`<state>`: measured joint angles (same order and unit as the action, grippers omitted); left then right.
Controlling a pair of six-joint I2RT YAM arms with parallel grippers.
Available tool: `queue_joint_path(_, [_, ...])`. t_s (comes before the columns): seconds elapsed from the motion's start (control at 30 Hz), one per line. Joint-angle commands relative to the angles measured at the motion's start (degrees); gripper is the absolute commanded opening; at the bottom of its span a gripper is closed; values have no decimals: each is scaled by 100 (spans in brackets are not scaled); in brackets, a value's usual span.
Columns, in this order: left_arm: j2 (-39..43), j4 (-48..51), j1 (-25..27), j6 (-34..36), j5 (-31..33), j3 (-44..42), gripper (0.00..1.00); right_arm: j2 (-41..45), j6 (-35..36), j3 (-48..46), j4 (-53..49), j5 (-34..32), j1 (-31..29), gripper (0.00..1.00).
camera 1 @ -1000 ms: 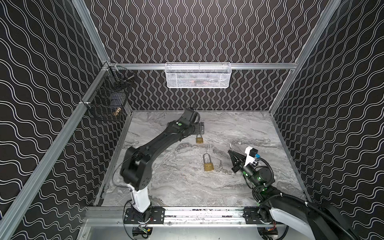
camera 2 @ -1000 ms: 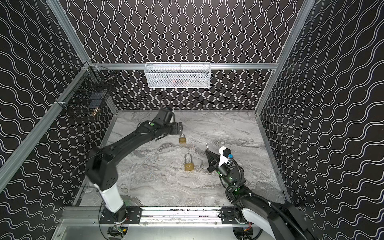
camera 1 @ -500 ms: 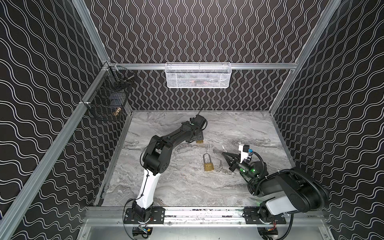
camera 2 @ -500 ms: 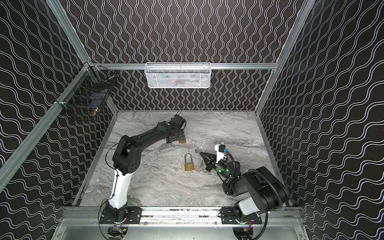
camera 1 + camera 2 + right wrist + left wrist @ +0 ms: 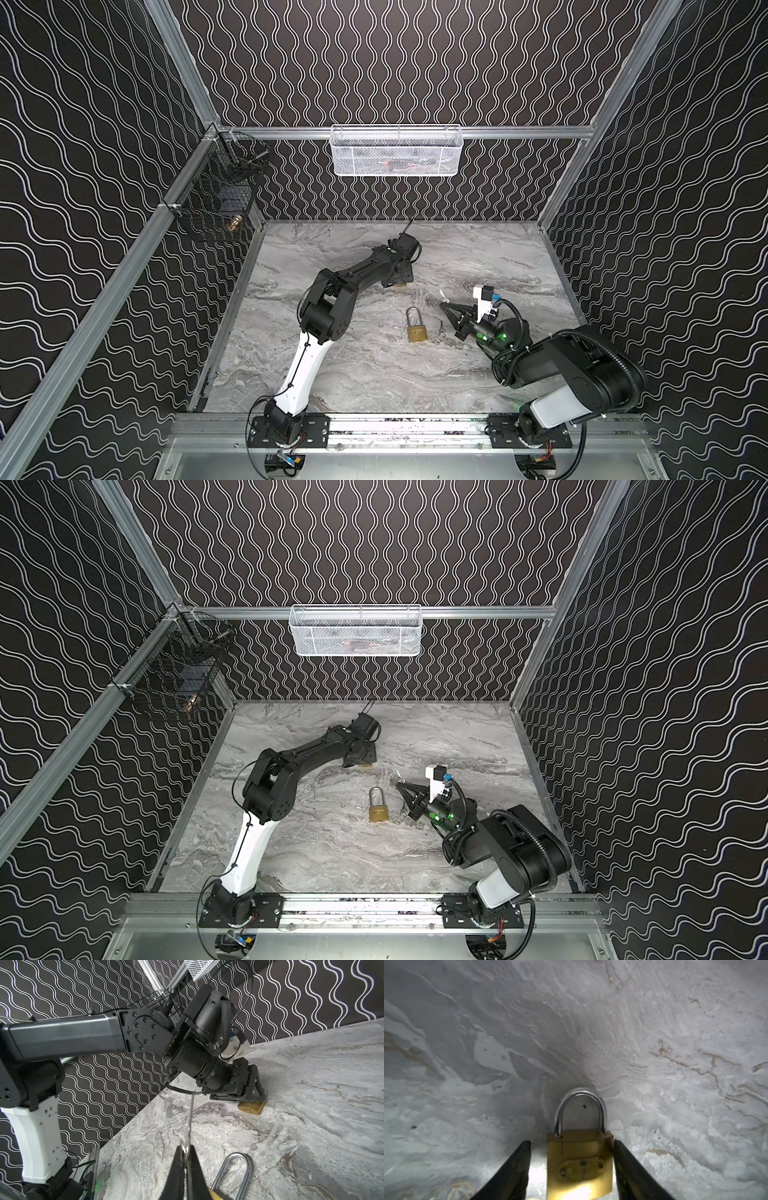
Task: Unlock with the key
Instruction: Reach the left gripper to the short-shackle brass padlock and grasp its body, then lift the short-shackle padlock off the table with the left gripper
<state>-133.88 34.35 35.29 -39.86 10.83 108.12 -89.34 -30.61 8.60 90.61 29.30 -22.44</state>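
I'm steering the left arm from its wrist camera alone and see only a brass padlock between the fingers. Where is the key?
Observer: The right gripper holds the key, jaws shut on it.
Operator: Near my padlock?
Observer: No. It is beside a second padlock, long-shackled, lying flat nearer the front of the table.
Operator: Is my padlock's keyhole end covered?
Observer: No. The bottom end of the small padlock sticks out from under the left gripper, toward the front.
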Motion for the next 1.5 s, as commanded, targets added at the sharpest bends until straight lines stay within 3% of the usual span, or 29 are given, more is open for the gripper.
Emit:
queue_joint_path(0.0, [-50, -15, 86, 167, 108, 145, 65, -43, -119, 71, 828, 120, -7, 0])
queue_joint_path(0.47, [-595, 707, 124, -71, 154, 721, 64, -43, -160, 124, 827, 208, -7, 0])
queue_joint_path(0.6, [-728, 790, 111, -1, -106, 823, 45, -75, -149, 133, 827, 208, -6, 0])
queue_joint_path(0.73, [-462, 436, 108, -77, -426, 392, 37, -120, -168, 166, 823, 242, -7, 0])
queue_joint_path(0.87, [218, -83, 92, -366, -698, -443, 35, -45, -122, 135, 827, 246, -6, 0])
queue_joint_path(1.17, [2946, -2884, 82, -1513, -862, -3455, 35, 492, 299, 11, 209, -256, -49, 0])
queue_joint_path(1.27, [3742, -3775, 79, -2114, -767, -4369, 35, 911, 745, 17, -460, -648, -220, 0])
queue_joint_path(1.47, [4732, -5371, 168, -3259, -273, -5725, 34, 1777, 1941, 589, -2980, -2240, -1510, 0])
